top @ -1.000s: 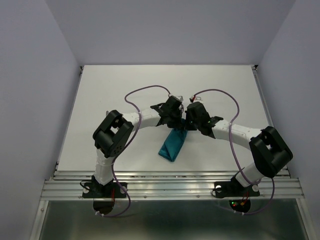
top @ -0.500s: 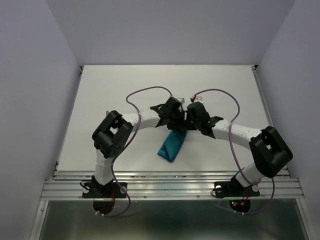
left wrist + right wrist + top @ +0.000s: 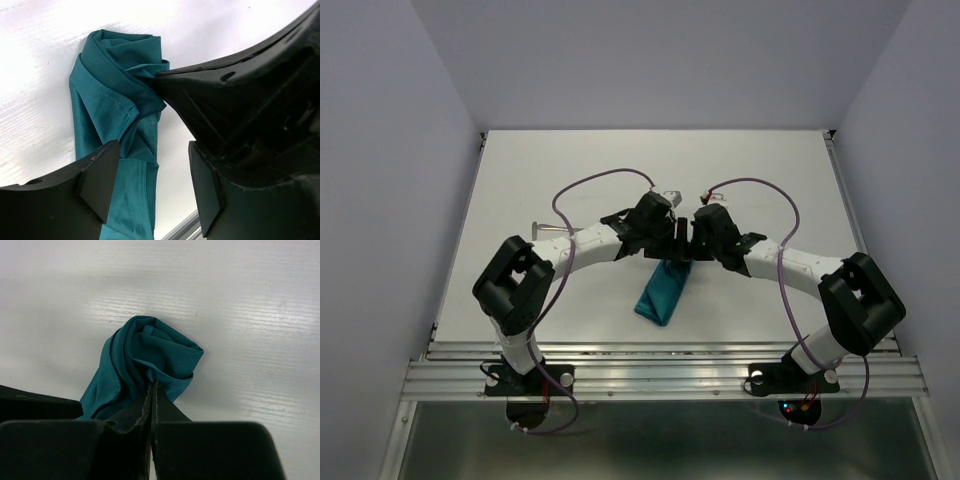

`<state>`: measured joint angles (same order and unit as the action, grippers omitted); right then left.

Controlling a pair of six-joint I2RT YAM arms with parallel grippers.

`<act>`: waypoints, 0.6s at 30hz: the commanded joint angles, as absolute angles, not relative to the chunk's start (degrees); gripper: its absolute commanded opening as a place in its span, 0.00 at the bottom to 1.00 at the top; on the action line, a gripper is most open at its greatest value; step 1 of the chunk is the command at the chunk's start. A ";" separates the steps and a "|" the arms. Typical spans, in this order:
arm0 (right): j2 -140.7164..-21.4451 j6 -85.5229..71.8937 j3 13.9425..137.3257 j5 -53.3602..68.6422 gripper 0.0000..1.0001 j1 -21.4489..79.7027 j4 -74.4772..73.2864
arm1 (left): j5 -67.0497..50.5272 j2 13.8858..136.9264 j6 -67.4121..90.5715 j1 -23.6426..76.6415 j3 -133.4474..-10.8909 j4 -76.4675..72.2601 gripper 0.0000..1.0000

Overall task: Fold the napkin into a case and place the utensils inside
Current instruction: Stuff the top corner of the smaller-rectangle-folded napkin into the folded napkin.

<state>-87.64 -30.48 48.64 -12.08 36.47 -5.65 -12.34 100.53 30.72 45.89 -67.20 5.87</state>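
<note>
Overhead, in the top view, we saw the napkin lying as a narrow teal bundle just below the middle of the frame, running down and to the left on the white table. The left gripper and the right gripper met over its upper end, close together, though from up there we could not tell how their fingers stood. A few slim silver utensils lay at the left of the frame, well apart from the cloth and partly hidden by the left arm. Next, in the left wrist view, the left gripper had its fingers spread apart at the bottom of the frame, with the napkin passing between them and bunching into folds toward the upper left. The right gripper reached in from the right, its tip touching the crumpled top of the cloth. Lastly, in the right wrist view, the right gripper was closed with only a thin seam between its fingers, pinching the near edge of the napkin, which rose as a rumpled mound in the middle of the frame on the table.
</note>
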 commanded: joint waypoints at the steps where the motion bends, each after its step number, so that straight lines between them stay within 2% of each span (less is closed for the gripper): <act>1: -86.22 -31.29 48.96 -12.22 0.01 37.09 -3.96 | -12.31 96.86 30.67 45.88 -65.48 2.73 0.67; 4: -86.04 -31.29 48.96 -12.22 0.01 37.09 -3.96 | -11.87 96.50 31.20 45.70 -64.25 1.94 0.56; 10: -85.78 -31.29 48.96 -12.22 0.01 37.09 -3.96 | -10.11 95.71 32.08 45.26 -62.84 0.44 0.21; 11: -85.69 -31.29 48.96 -12.22 0.01 37.09 -3.96 | -9.59 95.71 32.25 44.92 -62.58 0.44 0.01; 18: -85.78 -31.46 48.78 -12.13 0.01 37.09 -3.96 | -7.47 97.20 31.99 43.07 -61.70 -0.88 0.00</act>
<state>-87.64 -30.92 48.64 -12.01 36.49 -5.61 -9.06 99.04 32.47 43.97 -62.52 1.10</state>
